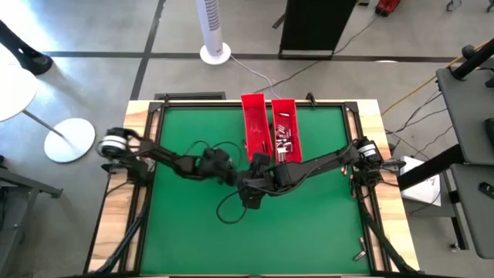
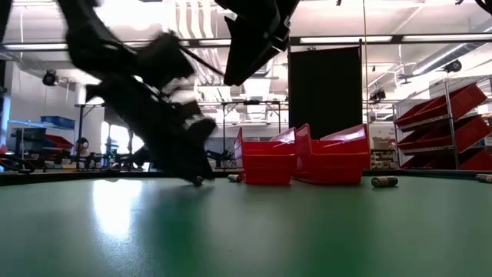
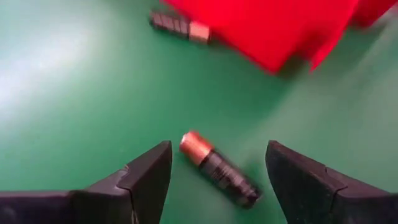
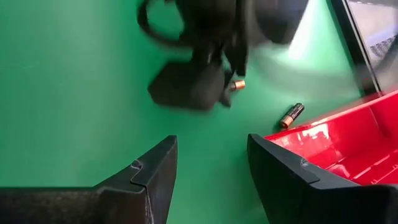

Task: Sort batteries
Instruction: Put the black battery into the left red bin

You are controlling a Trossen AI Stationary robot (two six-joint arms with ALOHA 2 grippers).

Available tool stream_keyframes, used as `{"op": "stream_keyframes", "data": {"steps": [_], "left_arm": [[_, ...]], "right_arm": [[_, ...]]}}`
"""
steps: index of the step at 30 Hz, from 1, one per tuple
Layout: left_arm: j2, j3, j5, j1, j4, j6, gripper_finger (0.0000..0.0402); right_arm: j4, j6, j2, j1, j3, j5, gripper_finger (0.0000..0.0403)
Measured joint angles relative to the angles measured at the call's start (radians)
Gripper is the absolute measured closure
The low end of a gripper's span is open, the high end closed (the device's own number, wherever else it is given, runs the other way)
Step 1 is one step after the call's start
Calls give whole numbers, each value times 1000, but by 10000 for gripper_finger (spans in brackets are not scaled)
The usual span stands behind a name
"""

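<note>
A battery (image 3: 217, 169) with a copper end and a dark body lies on the green mat. My left gripper (image 3: 217, 186) is open, low over the mat, with one finger on either side of this battery and apart from it; it also shows in the low view (image 2: 194, 177) and the high view (image 1: 235, 176). My right gripper (image 4: 211, 180) is open and empty, above the mat beside the left one (image 1: 248, 187). It looks at the left gripper and the same battery (image 4: 238, 84). A second battery (image 3: 180, 26) lies near the red tray's corner (image 4: 292, 115).
Two long red trays (image 1: 255, 127) (image 1: 284, 133) stand side by side at the mat's far middle; the right one holds several batteries (image 1: 282, 140). More batteries lie loose on the mat in the low view (image 2: 384, 181) (image 2: 234, 178). A black cable on my arms loops above the mat (image 1: 228, 207).
</note>
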State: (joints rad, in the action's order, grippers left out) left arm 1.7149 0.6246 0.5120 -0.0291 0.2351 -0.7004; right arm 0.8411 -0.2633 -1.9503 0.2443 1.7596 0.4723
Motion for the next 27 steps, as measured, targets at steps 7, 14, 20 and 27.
{"op": "stream_keyframes", "data": {"steps": [7, 14, 20, 27], "left_arm": [[138, 231, 9, 10, -395, -51, 169], [127, 250, -21, 13, -420, -21, 192], [144, 245, -26, 17, -392, -9, 294], [156, 242, -5, 17, -350, 35, 379]], "right_arm": [[63, -45, 0, 10, -3, 0, 223], [99, -78, 0, 21, -11, -1, 234], [96, -78, 0, 24, -11, -1, 241], [96, -78, 0, 24, -11, -1, 237]]}}
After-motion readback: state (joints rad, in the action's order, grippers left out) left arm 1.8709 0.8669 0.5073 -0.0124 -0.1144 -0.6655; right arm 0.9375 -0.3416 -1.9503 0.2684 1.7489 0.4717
